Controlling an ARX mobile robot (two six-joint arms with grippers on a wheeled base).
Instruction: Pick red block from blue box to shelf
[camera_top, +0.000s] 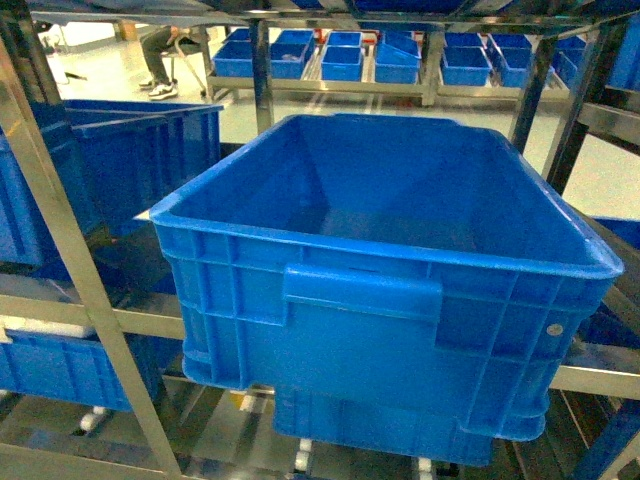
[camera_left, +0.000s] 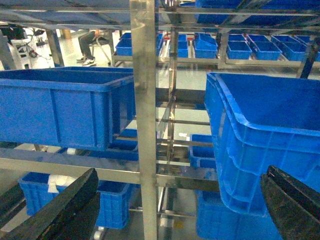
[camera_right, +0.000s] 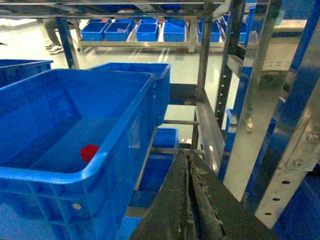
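Block (camera_right: 89, 152) is seen lying on the floor of the box (camera_right: 107, 155), up and to the left of the right gripper (camera_right: 189, 200), whose jaws are pressed together on nothing. The left gripper (camera_left: 175, 210) is spread wide and empty before the shelf (camera_left: 145, 100). No grasp is yet made; the reaching step is judged at hand. Opened jaws must be carried over the rim and lowered around the block.

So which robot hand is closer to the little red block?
Right, probably. The right hand sits just outside the crate corner near the red block. The left hand faces the crate's other side, and its camera shows no block.
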